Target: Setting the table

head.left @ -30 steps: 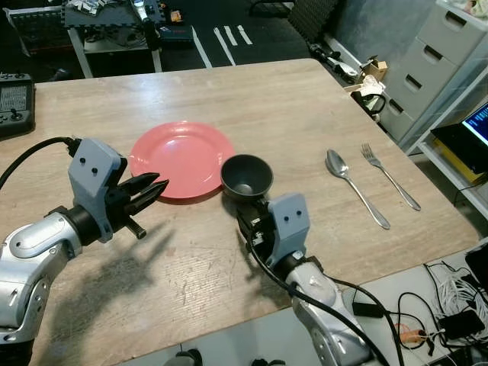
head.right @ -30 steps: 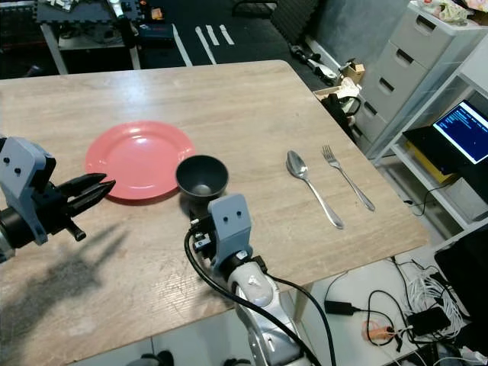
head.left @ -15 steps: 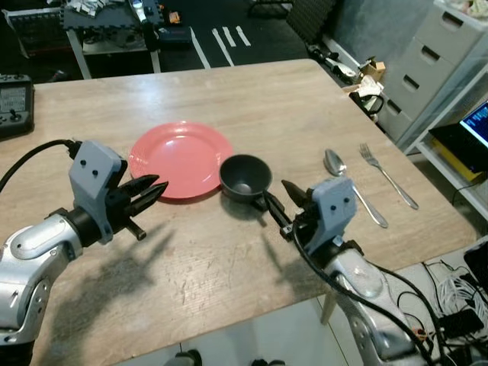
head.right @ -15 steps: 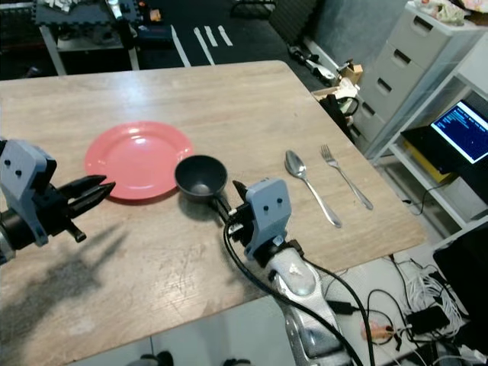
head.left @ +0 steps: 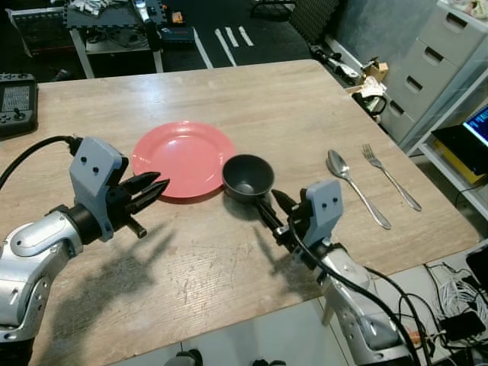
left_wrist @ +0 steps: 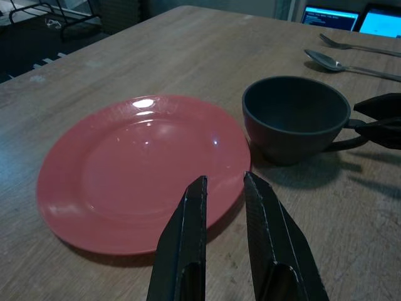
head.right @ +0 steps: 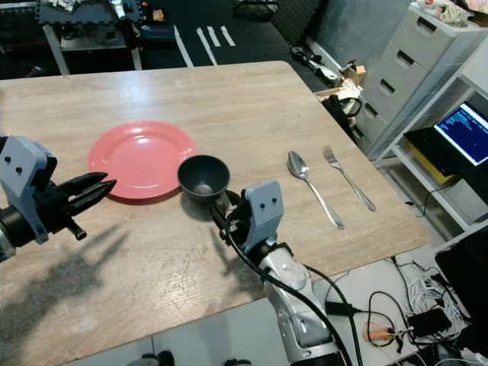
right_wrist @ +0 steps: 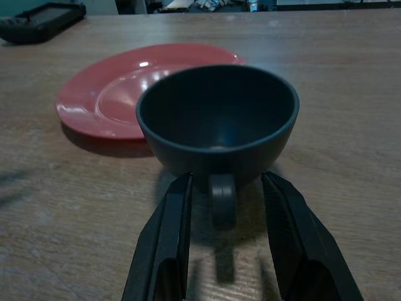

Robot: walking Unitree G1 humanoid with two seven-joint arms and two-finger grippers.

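Four pieces — red plate (head.left: pixel 183 158), dark cup (head.left: pixel 247 177), spoon (head.left: pixel 355 186), fork (head.left: pixel 390 176) — are lying on the bench (head.left: pixel 290 107), while the right tool (right_wrist: pixel 219 207) is straddling the cup's handle, open, and the left tool (left_wrist: pixel 222 219) is hovering nearly closed, empty.

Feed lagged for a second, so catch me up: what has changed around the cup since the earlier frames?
The right gripper shifted slightly beside the cup and now points at the dark cup, its open fingers either side of the handle, not closed on it. The left gripper stayed near the red plate. The plate, cup, spoon and fork did not move.
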